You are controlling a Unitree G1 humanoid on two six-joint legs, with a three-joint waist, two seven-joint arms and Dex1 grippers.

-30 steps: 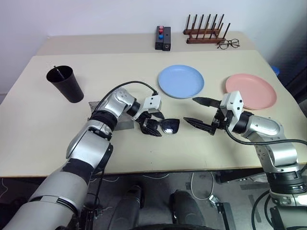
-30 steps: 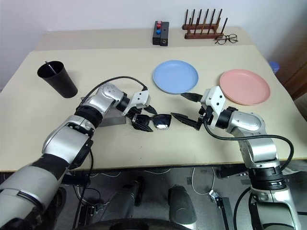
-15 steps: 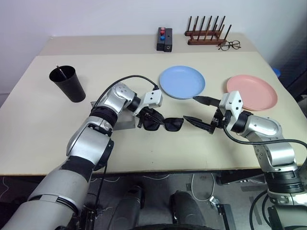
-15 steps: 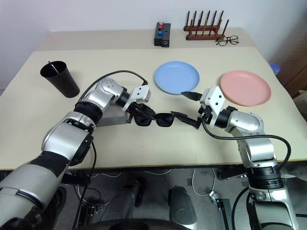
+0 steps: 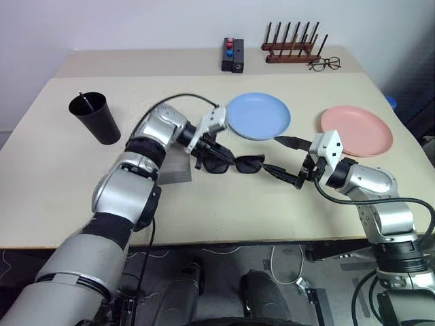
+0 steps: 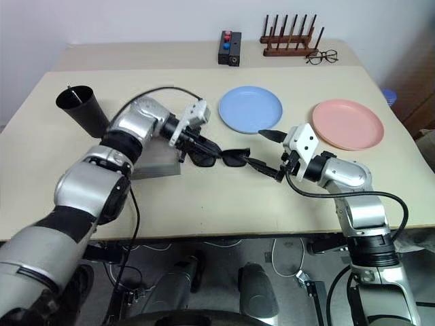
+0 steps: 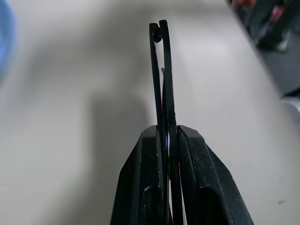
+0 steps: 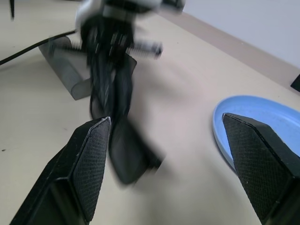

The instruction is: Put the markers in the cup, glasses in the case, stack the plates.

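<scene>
My left gripper point(image 5: 209, 155) is shut on one end of the black sunglasses point(image 5: 238, 164) and holds them a little above the table. In the left wrist view the folded frame point(image 7: 161, 84) sticks out from between the fingers. The grey case point(image 5: 175, 167) lies under my left wrist. My right gripper point(image 5: 281, 157) stands open just right of the glasses, its lower finger close to their free end. The glasses point(image 8: 124, 154) hang before its left finger point(image 8: 89, 164). The black cup point(image 5: 96, 119) stands at the far left with a marker point(image 5: 84, 102) inside. The blue plate point(image 5: 258, 115) and pink plate point(image 5: 357, 129) lie apart.
A small black box with red and blue buttons point(image 5: 232, 54), a wooden peg rack point(image 5: 291, 47) and wire-framed spectacles point(image 5: 324, 64) sit along the back of the table. The table's front strip is bare tan surface.
My left gripper closed on the sunglasses and lifted them off the table, carrying them slightly farther back. The right arm kept still.
</scene>
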